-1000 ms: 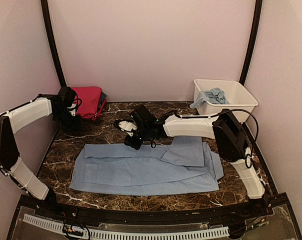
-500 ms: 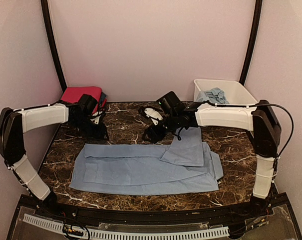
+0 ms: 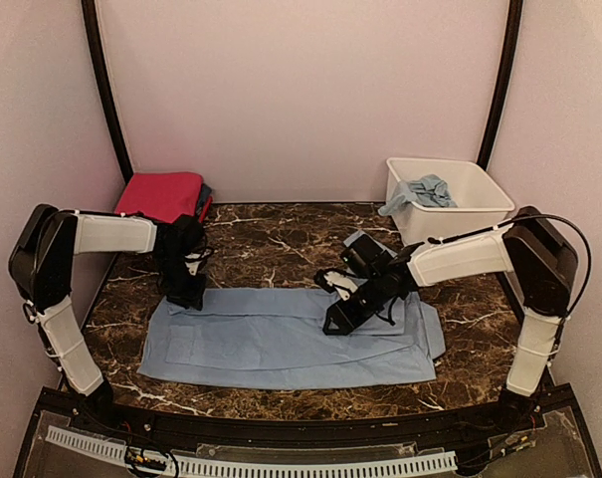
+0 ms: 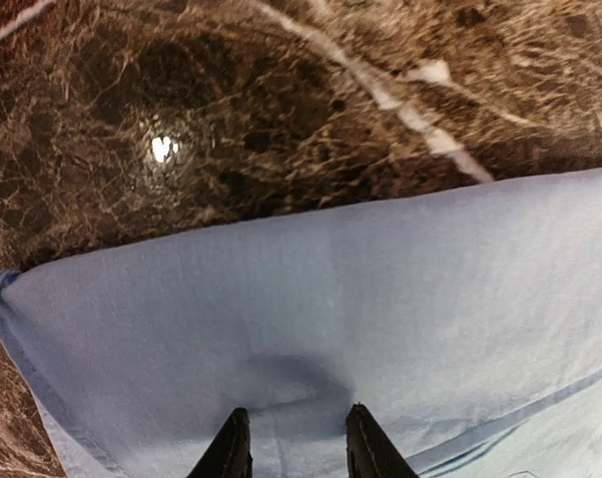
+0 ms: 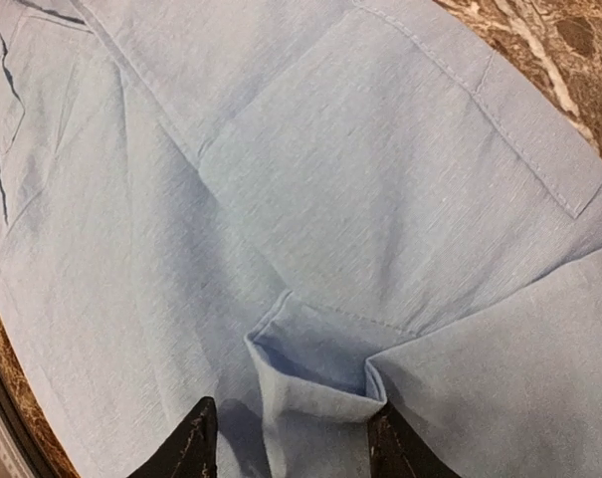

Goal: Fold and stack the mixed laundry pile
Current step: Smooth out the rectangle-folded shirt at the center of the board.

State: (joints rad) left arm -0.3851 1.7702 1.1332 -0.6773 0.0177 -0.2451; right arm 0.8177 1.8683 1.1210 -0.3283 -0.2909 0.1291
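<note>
Pale blue trousers from the mixed laundry pile lie spread flat across the near half of the marble table, one end folded back at the right. My left gripper points down at their far left corner. In the left wrist view its fingers stand apart and press on the cloth, making a shallow dimple. My right gripper is down on the folded part. In the right wrist view it is open, and a raised fold of blue cloth stands between its tips.
A folded magenta-red garment lies on a dark piece at the back left corner. A white tub at the back right holds more pale blue clothes. Walls close in the table on three sides.
Both arms swung from the back of the table down onto the trousers: the left from beside the red stack to the far left corner, the right onto the folded part.
</note>
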